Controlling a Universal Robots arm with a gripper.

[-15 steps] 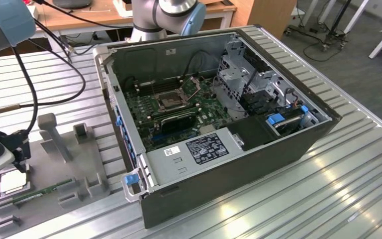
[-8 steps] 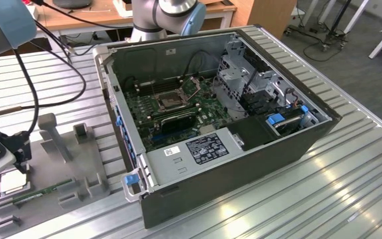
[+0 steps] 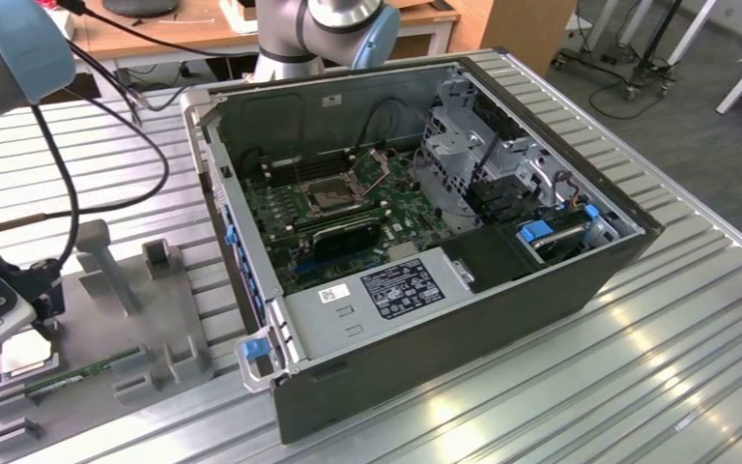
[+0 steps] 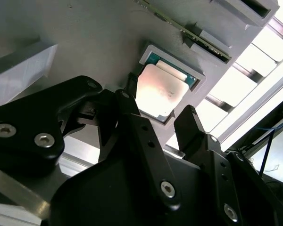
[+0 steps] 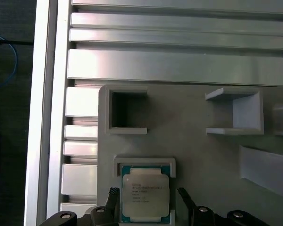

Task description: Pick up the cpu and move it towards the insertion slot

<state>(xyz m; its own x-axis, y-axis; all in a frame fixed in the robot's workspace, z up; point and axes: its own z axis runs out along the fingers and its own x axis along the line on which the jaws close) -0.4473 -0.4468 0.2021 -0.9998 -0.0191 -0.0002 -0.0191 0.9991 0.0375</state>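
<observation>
The cpu (image 5: 145, 193) is a flat square chip with a silvery top and a green rim. It lies in a square recess of the grey holder block (image 5: 203, 155). My gripper (image 5: 147, 203) is open just above it, one dark finger on each side of the chip, and neither finger visibly presses on it. In the second wrist view the cpu (image 4: 160, 92) shows between the same two fingertips (image 4: 191, 125). In the exterior view my gripper (image 3: 23, 338) hangs at the far left over the cpu (image 3: 26, 365). The insertion slot (image 3: 332, 196) sits inside the open computer case, well off to the exterior view's right.
The open computer case (image 3: 474, 319) stands in the middle of the slatted metal table (image 3: 680, 387). A green memory stick (image 3: 81, 372) lies on the holder block beside upright grey posts (image 3: 100, 266). A black cable (image 3: 69, 184) loops down to the arm.
</observation>
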